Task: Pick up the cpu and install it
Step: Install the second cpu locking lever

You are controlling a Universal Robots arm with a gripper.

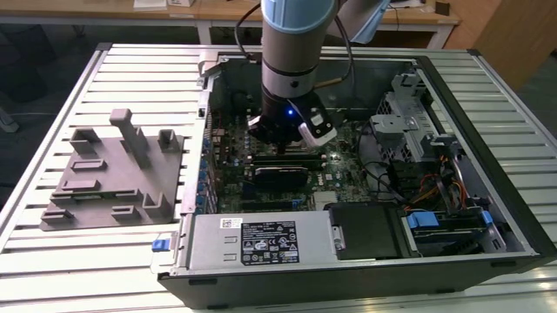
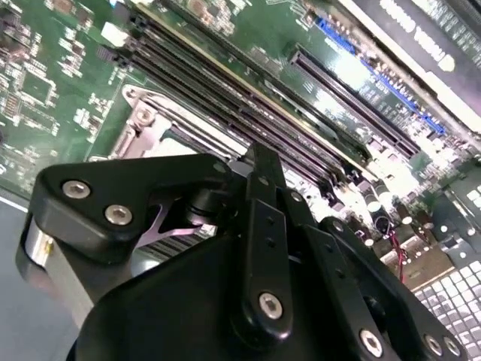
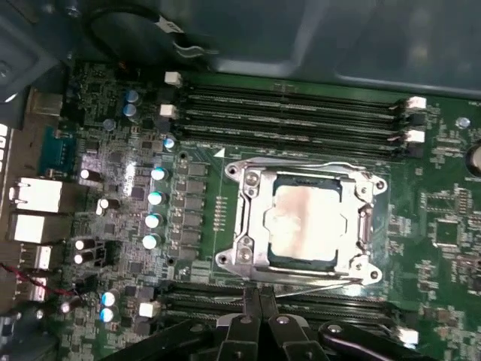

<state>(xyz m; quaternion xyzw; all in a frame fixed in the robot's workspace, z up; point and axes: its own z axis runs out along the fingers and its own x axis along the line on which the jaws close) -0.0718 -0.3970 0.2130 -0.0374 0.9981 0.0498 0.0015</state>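
The slatted metal surface point(image 1: 52, 261) carries an open computer case point(image 1: 487, 215) lying on its side, and at about nine o'clock from the case, just beside it, a grey plastic fixture block point(image 1: 113, 176) with upright posts. Inside the case, in the exterior view, a green motherboard point(image 1: 228, 163) covers the floor; a silver power supply point(image 1: 261, 241) with a label sits along the six o'clock edge, a black drive bay point(image 1: 370, 228) next to it, and cables and blue-tabbed brackets point(image 1: 431, 218) crowd the four o'clock corner. The arm point(image 1: 296, 39) comes straight down into the case from twelve o'clock, its wrist vertical over the middle of the board, a small blue light showing on it. In the first wrist view the metal-framed socket point(image 3: 248, 226) lies between rows of memory slots point(image 3: 293, 105), and the cpu point(image 3: 304, 218) sits inside that frame, its pale silvery top facing up and apart from the fingers. The gripper point(image 3: 259, 327), at six o'clock of the socket, has its fingers point(image 3: 248, 320) pressed close together, pinching nothing. In the second wrist view the fingers point(image 2: 263, 218) stand just above the board.
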